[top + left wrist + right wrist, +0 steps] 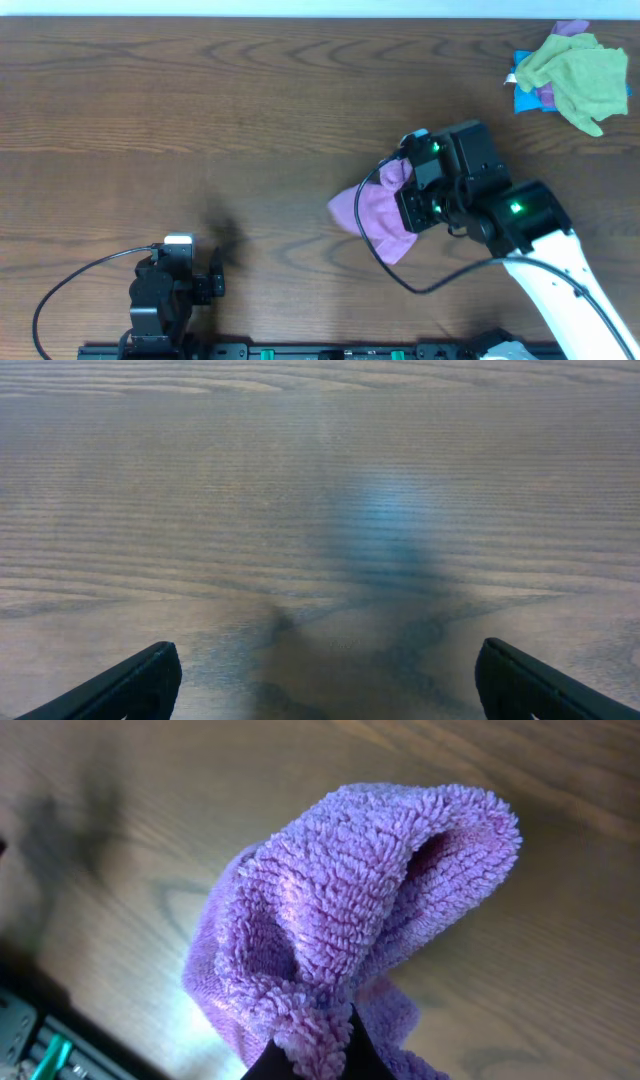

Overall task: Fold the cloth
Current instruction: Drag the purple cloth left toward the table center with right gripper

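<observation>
One table: dark wood-grain tabletop, bare across left and middle, so open room for spreading.
Right arm: white-and-black, right of centre; right gripper pressed together, pinching a cloth edge, likely to lift and reposition it.
Cloth: lilac fuzzy terry microfibre cloth, bunched under that pinch; edges curled, none flat.
Spare pile: yellow-green and blue cloths, far right, well apart.
Left gripper: spread wide, holding nothing, near left.

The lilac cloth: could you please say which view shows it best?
Right wrist view: the lilac cloth fills the middle of the frame, terry loops sharp. Overhead shows it small, partly covered; left wrist shows only table.
</observation>
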{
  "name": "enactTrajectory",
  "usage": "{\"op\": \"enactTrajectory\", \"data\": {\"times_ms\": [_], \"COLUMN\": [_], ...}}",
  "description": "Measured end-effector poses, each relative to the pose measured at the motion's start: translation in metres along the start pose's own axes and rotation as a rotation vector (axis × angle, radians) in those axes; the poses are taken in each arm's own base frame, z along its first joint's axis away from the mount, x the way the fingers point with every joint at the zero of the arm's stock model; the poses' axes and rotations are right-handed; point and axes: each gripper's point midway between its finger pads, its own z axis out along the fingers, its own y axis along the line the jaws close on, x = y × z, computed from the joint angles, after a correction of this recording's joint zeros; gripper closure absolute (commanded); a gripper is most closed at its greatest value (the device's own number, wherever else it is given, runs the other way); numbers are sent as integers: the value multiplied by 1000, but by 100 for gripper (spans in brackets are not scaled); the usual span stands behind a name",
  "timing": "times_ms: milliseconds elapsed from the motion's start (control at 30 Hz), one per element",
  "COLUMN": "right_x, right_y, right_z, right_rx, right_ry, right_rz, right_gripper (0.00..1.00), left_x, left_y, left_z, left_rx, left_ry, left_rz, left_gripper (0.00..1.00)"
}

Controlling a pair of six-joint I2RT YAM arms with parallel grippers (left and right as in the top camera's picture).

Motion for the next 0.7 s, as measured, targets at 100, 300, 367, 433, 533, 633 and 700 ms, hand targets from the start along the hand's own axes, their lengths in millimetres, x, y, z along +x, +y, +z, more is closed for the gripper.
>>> {"op": "enactTrajectory", "data": {"times_ms": [100, 300, 367, 433, 533, 633, 700], "right_x": [0, -11, -14, -19, -30, -38, -45], "right_y": [2, 1, -1, -2, -5, -11, -16], "right_z": [-7, -3, 5, 13, 29, 43, 54], "right_rx": [-2, 4, 6, 7, 13, 32, 50], "right_ry": [-21, -53, -45, -43, -48, -53, -57], "right_rz": [7, 8, 10, 9, 9, 9, 9], "right_gripper": [99, 99, 99, 99, 99, 99, 99], "left_x": [0, 0, 0, 0, 0, 0, 0], "left_y": [0, 0, 0, 0, 0, 0, 0], "left_z": [0, 0, 0, 0, 0, 0, 0], "left_rx": [0, 0, 0, 0, 0, 0, 0], "left_ry": [0, 0, 0, 0, 0, 0, 0], "left_rz": [0, 0, 0, 0, 0, 0, 0], "left_gripper": [5, 5, 5, 5, 5, 5, 5]}}
